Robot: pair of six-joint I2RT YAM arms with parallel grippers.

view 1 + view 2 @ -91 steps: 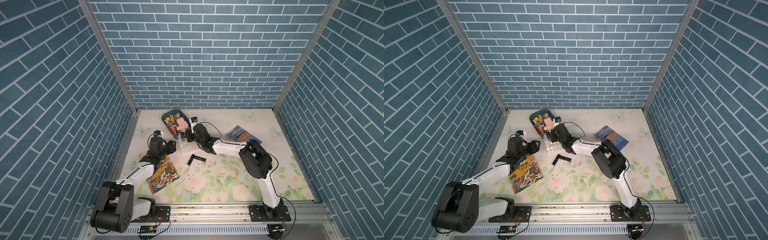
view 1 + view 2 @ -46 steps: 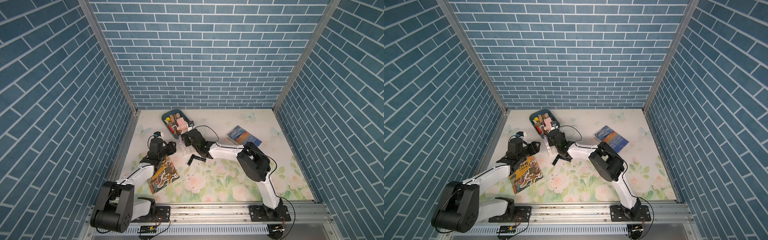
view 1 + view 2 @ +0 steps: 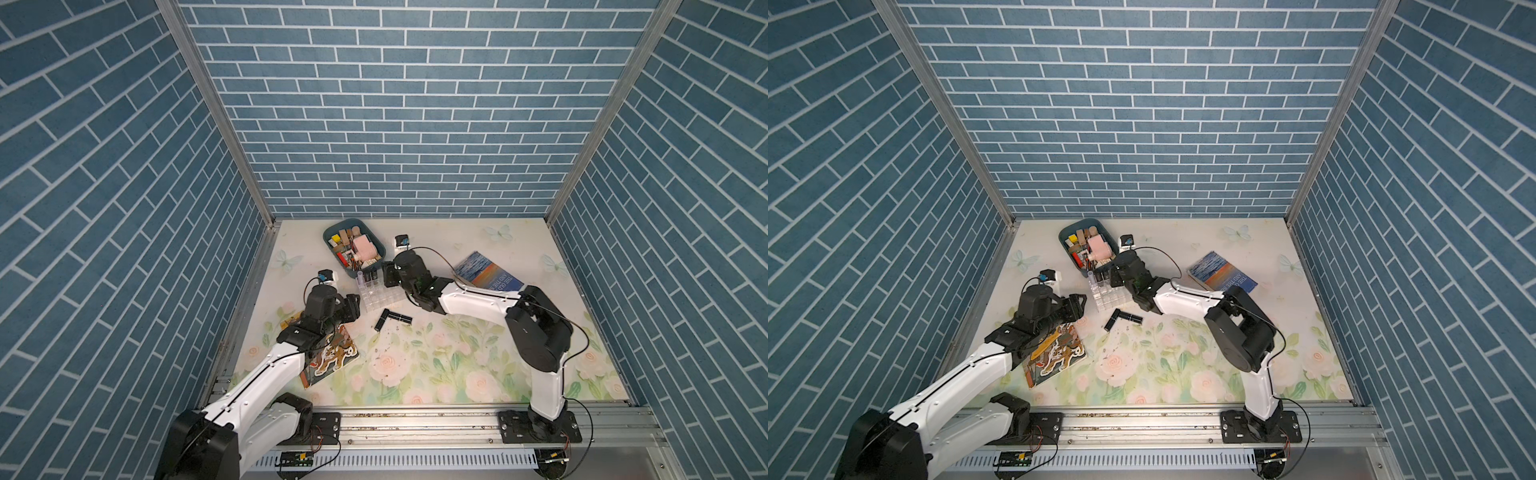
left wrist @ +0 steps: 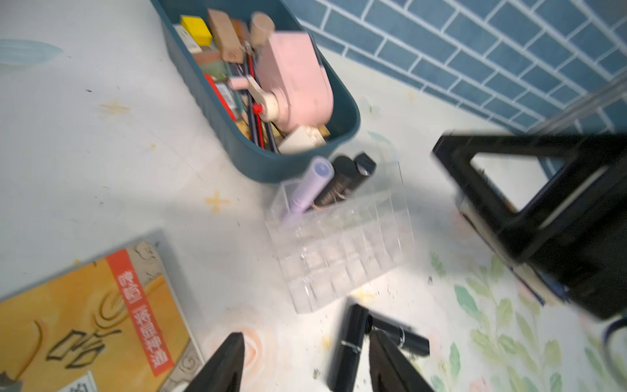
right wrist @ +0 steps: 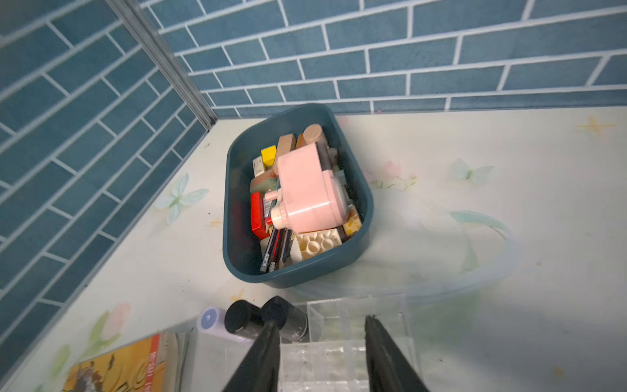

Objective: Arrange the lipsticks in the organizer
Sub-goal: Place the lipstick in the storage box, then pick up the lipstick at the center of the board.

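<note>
Mid-task: right gripper (image 5: 320,322), spread and empty, above organizer (image 4: 339,258), where lavender lipstick (image 4: 310,185) and two black lipsticks (image 4: 339,183) stand in one edge row; next, spread left gripper (image 4: 305,341) must pinch one of seemingly two loose black tubes (image 4: 349,342) beside its opposite edge.

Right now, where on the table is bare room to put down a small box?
Bare: the table's front, between the orange book and the right arm's base; also behind the blue book. Crowded: around the organizer, between the teal tray and two loose lipsticks.
</note>
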